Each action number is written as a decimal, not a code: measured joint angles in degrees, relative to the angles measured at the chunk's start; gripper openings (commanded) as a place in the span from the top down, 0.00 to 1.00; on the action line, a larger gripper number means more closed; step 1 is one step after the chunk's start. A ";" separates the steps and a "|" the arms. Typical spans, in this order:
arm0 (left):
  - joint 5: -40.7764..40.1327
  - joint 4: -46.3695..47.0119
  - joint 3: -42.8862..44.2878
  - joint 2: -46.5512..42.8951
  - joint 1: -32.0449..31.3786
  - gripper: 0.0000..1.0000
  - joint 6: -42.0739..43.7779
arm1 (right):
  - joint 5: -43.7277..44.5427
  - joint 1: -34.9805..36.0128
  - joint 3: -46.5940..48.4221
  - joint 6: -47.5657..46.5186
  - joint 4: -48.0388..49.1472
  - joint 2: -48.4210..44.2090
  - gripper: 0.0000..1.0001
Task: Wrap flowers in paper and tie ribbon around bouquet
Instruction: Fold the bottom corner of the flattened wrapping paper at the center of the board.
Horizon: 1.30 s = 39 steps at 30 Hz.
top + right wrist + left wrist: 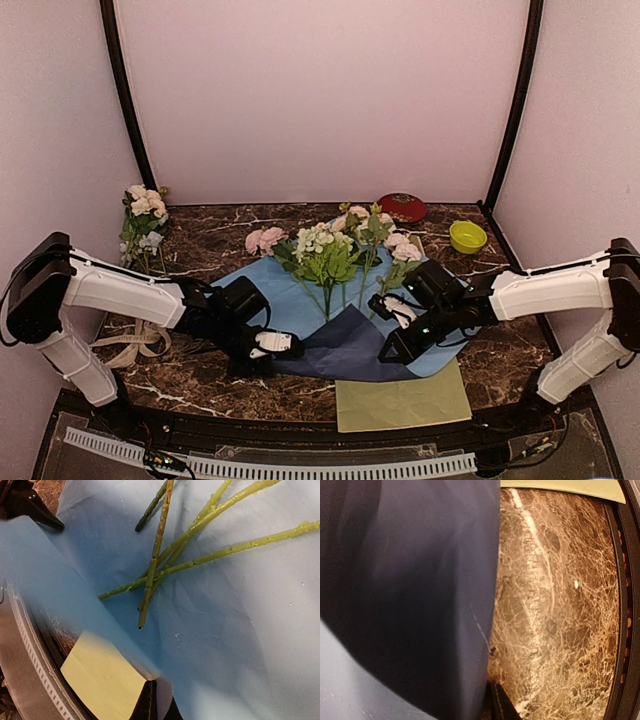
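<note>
The flowers [325,255] lie loose on the paper [285,300], heads to the back, and their green stems [160,555] cross its light blue face. No tied bouquet is in view. The paper's near corner is folded over, showing navy [345,350]. My left gripper [275,345] sits at the fold's left end. In the left wrist view its fingers [507,705] stand close together at the edge of the navy sheet [410,595]. My right gripper [157,702] is shut on the fold's right part and holds it raised. The ribbon [130,345] lies coiled by the left arm.
A yellow-green sheet [400,400] lies at the near edge, right of centre. A second bunch of flowers [143,225] lies at the back left. A red dish [402,207] and a yellow-green bowl [467,236] stand at the back right. The table is brown marble [560,610].
</note>
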 measured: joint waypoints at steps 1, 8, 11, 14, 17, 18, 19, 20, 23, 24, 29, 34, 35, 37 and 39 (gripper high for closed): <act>-0.39 -0.50 -0.04 -0.33 -0.04 0.72 -0.22 | -0.24 -0.13 0.02 -0.02 -0.13 0.37 1.00; 2.91 0.79 -2.80 -10.12 -0.04 0.38 -4.46 | -1.11 -0.26 1.66 -0.22 -0.98 0.72 1.00; 5.88 6.75 -3.19 -14.71 -0.04 0.38 -9.11 | -1.22 -0.26 2.40 -0.24 -1.05 0.72 1.00; 7.41 11.54 -2.75 -13.64 -0.04 0.37 -14.16 | -1.36 -0.26 2.58 -0.24 -1.05 0.72 1.00; 8.46 13.97 -1.57 -8.94 -0.04 0.38 -18.43 | -1.36 -0.26 2.58 -0.22 -1.11 0.74 1.00; 9.01 14.47 -1.18 -7.10 -0.04 0.39 -19.78 | -1.33 -0.26 2.58 -0.20 -1.11 0.74 1.00; 9.49 14.95 -0.94 -5.51 -0.04 0.43 -20.96 | -1.29 -0.26 2.58 -0.20 -1.16 0.74 1.00; 9.73 15.45 -0.92 -4.28 -0.04 0.49 -22.05 | -1.20 -0.26 2.58 -0.20 -1.20 0.74 1.00; 9.73 16.48 -0.92 -2.32 -0.04 0.67 -24.57 | -0.81 -0.26 2.58 -0.04 -1.25 0.74 1.00; 9.77 17.07 -0.92 -2.16 -0.04 0.72 -25.07 | -0.70 -0.28 2.58 0.00 -1.22 0.74 1.00; 9.68 20.92 -0.92 -2.12 -0.04 0.96 -26.40 | -0.33 -0.59 2.58 0.09 -1.16 0.74 1.00; 9.64 21.99 -0.92 -0.98 -0.04 1.00 -26.58 | -0.48 -1.42 2.47 0.22 -0.57 0.74 1.00; 9.49 22.08 -0.92 -0.66 -0.04 1.00 -26.56 | -0.63 -1.57 2.47 0.24 -0.39 0.74 1.00; 8.96 22.29 -0.92 -0.11 -0.04 1.00 -26.56 | -0.87 -1.92 2.43 0.22 -0.09 0.74 0.90; 8.02 22.73 -0.92 0.35 -0.04 1.00 -26.53 | -1.16 -2.40 2.32 0.33 0.13 0.74 0.76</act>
